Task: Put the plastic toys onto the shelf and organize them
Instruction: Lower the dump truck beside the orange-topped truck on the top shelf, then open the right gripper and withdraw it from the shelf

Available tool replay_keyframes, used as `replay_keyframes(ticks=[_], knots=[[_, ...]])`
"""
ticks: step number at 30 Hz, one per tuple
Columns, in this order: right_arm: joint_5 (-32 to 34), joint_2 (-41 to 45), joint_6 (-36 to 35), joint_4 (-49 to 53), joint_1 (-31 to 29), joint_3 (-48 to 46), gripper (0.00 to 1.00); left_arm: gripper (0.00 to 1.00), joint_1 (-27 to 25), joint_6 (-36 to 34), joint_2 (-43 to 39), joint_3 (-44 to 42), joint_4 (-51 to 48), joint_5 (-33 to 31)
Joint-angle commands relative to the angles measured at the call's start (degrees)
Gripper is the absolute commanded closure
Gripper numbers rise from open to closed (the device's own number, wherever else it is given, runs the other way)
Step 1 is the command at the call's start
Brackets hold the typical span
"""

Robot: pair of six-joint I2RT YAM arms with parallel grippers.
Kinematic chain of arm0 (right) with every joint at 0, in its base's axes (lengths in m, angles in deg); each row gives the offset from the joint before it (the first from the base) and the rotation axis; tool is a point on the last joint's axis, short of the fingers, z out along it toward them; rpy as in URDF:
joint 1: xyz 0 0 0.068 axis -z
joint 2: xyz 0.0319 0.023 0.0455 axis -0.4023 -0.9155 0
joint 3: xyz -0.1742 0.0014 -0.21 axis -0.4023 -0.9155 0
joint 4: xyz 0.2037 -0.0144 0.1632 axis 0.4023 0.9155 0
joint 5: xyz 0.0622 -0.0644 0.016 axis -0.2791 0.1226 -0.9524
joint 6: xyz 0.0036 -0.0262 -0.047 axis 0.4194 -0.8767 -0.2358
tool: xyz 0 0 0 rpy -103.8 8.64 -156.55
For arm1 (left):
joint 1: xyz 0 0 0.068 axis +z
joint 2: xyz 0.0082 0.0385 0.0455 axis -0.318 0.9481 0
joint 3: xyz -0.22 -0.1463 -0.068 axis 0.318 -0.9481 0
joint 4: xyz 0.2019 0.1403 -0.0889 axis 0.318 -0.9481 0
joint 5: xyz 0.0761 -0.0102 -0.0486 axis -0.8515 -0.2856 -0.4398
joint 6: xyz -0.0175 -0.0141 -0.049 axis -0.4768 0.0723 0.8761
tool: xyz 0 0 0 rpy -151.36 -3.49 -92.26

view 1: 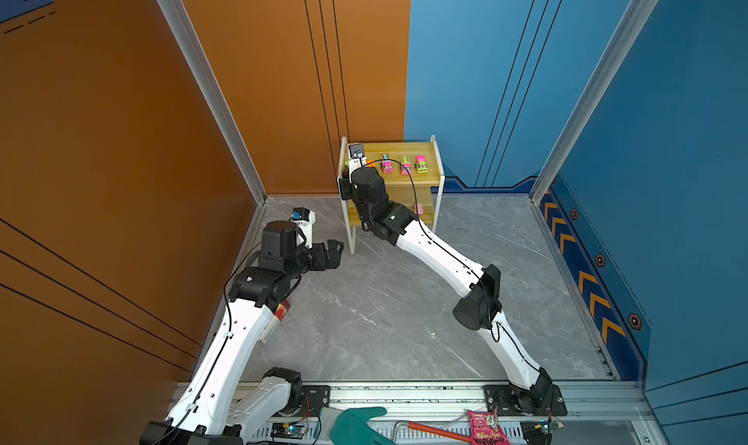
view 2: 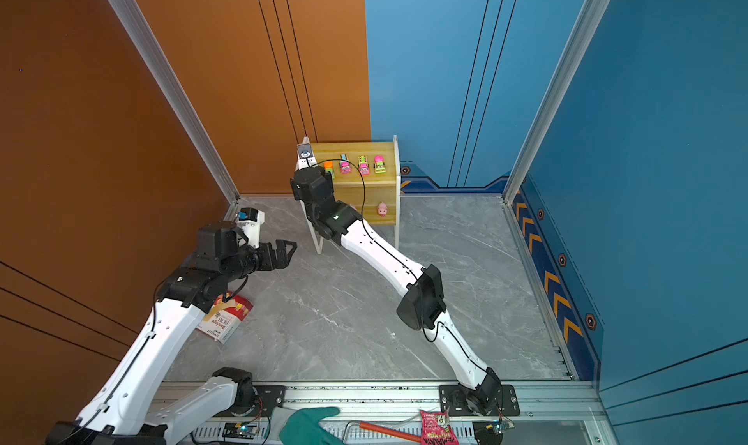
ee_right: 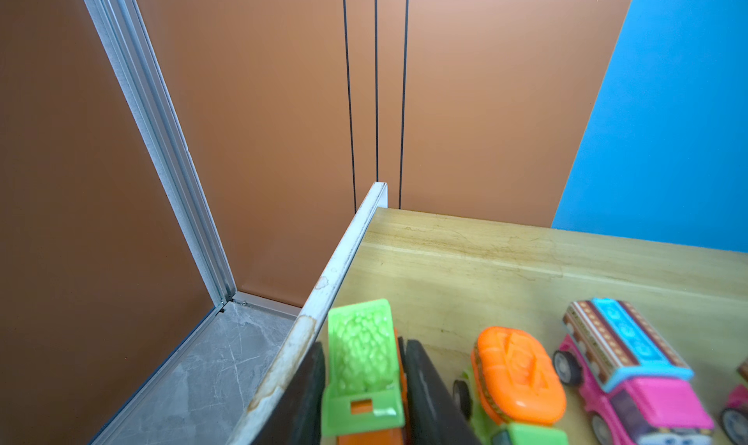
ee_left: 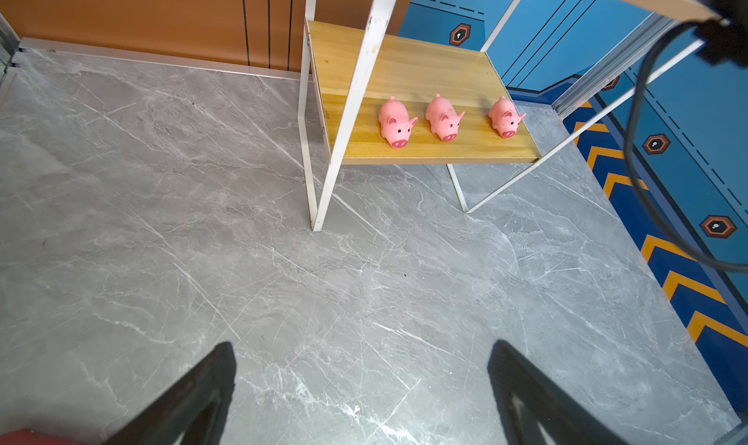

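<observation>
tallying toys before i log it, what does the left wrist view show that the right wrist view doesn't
Only the left wrist view: three pink pigs in a row on the shelf's lower board, and the open left gripper. Only the right wrist view: the green-bed truck between the right gripper's fingers, grip unclear, beside an orange-topped truck and a blue-roofed pink truck, on the top board. Both: the shelf, grey floor, orange wall, blue wall.
</observation>
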Motion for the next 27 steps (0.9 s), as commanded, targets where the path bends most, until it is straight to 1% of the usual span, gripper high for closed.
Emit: replay_keyframes(ticks=[1, 6, 15, 21, 27], knots=[[-0.4, -0.5, 0.4, -1.5, 0.3, 1.7, 0.58, 0.02, 0.6, 0.3, 0.0, -0.9, 1.2, 1.2], [-0.6, -0.1, -0.4, -2.2, 0.5, 1.8, 0.49, 0.02, 0.6, 0.2, 0.0, -0.9, 1.2, 1.1], [-1.2, 2.3, -3.2, -5.3, 0.4, 1.7, 0.39, 0.02, 0.9, 0.0, 0.2, -1.2, 1.5, 1.2], [-3.5, 5.8, -6.0, -7.1, 0.1, 1.1, 0.31, 0.02, 1.2, -0.3, -0.3, -2.0, 2.4, -0.2], [-6.7, 11.4, -9.8, -11.9, 0.0, -3.4, 0.19, 0.02, 2.5, -0.4, -0.8, -4.7, 3.9, -1.4]])
